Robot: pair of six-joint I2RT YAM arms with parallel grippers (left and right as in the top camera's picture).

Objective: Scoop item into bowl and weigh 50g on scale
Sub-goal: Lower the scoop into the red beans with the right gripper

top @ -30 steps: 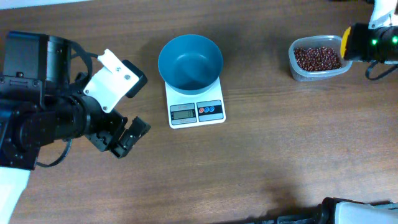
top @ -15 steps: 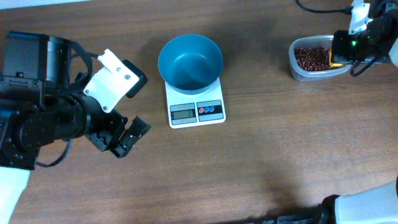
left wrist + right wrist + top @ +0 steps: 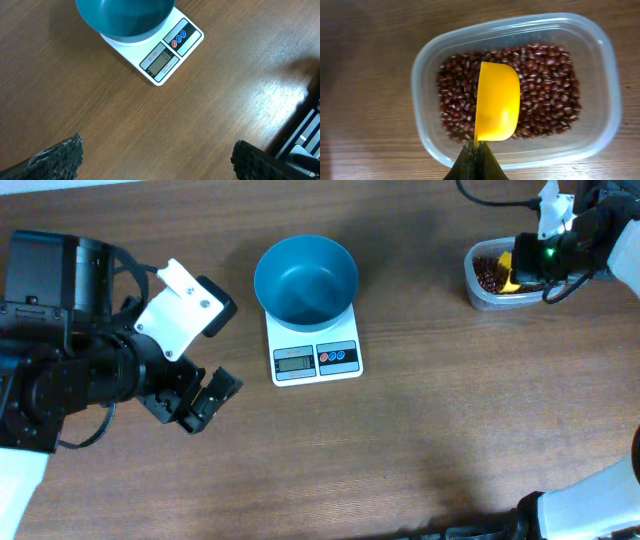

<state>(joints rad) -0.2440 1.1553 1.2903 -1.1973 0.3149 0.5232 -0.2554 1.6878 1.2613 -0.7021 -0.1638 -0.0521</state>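
On top of the scale [image 3: 316,358] sits the blue bowl [image 3: 305,278], which looks empty, so nothing has been weighed yet. Well to the right of the scale, the beans [image 3: 545,100] all lie in a clear tub [image 3: 600,45]. The right gripper [image 3: 475,159] has its jaws pinched on the handle of a yellow scoop [image 3: 496,102] held over them, with no beans showing on it. Left of the scale, the left gripper [image 3: 205,402] rests with its jaws apart, holding nothing. Scooping, pouring and checking toward 50 g all seem left to do. The scale's small print is too faint to read, but the display shows zero.
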